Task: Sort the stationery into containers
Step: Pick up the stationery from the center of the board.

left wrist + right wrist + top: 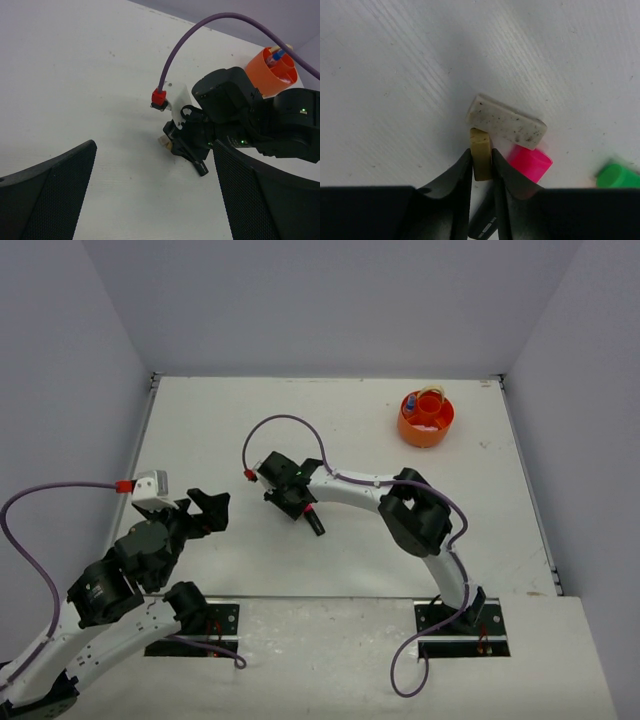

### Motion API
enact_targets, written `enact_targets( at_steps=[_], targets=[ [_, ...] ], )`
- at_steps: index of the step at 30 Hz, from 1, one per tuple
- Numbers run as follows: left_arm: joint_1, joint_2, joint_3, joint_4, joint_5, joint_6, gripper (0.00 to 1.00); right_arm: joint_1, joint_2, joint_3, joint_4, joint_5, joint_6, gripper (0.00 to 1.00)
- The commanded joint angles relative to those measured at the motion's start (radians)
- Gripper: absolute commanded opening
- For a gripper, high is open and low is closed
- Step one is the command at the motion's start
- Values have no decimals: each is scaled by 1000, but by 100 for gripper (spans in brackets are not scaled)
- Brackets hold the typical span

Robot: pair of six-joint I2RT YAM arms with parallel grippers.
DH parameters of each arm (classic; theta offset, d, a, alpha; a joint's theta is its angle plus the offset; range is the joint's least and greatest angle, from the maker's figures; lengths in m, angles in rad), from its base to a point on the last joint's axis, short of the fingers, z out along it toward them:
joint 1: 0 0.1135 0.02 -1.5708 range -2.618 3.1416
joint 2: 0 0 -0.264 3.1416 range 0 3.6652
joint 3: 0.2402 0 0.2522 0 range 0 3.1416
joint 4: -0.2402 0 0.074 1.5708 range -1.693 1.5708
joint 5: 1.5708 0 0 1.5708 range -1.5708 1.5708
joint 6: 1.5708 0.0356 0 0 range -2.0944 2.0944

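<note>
My right gripper (481, 154) is shut on a tan object, pinched between its fingertips just above the table. Touching the object's far end lies a pale speckled eraser (506, 121). A highlighter with a pink cap (530, 162) lies right beside the right finger, and a green cap (618, 176) shows at the right edge. From above, the right gripper (295, 502) sits mid-table over a black highlighter (315, 523). The orange tub (426, 418) stands far right with items inside. My left gripper (205, 508) hangs open and empty at the left.
White walls close the table on three sides. The right arm's purple cable (285, 422) loops above its wrist. In the left wrist view the right arm's black wrist (235, 120) stands between the left gripper (154, 150) and the tub (272, 70).
</note>
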Motion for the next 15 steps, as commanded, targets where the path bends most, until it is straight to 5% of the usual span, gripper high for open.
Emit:
enact_targets(
  at_steps=[1,9,15],
  targets=[
    [3,13,-3,39,7,35,100,-2,-37,-1,11,23,0,7],
    [3,-1,-6,41,8,34,100,-79,-404,-127,69,39,112,0],
    [3,-23,-13,55,24,44,100,-547,-702,-278,67,4,315,0]
  ],
)
